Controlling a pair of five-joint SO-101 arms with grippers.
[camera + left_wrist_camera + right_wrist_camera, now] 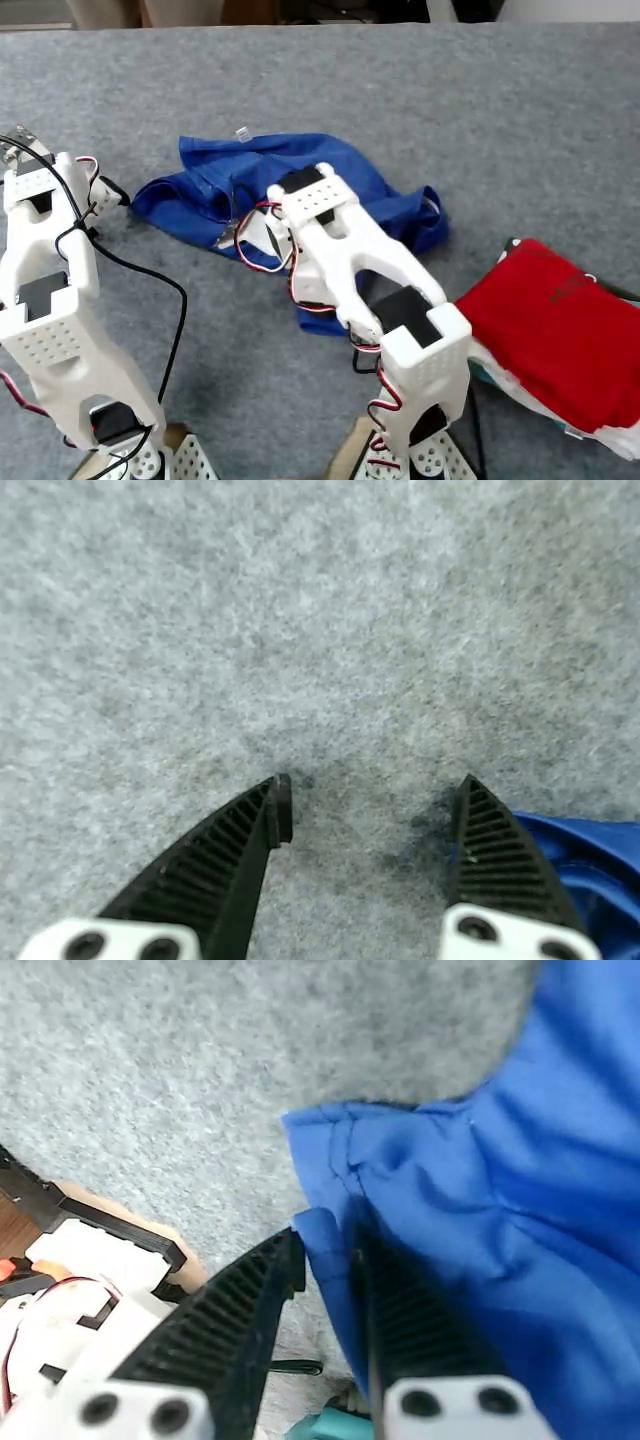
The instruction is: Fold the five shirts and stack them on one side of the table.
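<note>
Currently one blue shirt [290, 165] lies crumpled mid-table [450, 100]. Right end effector [325, 1235] is slightly open around its edge, left end effector [375, 790] is apart beside it. One red shirt [560, 330] tops the folded pile [605, 438].

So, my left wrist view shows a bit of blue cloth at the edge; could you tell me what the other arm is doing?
Observer: The right gripper is slightly open around a fold of the blue shirt.
Operator: Thank you. Is that shirt folded?
Observer: No, it lies crumpled and spread out.
Operator: Is there a stack anywhere?
Observer: Yes, a folded red shirt tops a pile beside the right arm's base.
</note>
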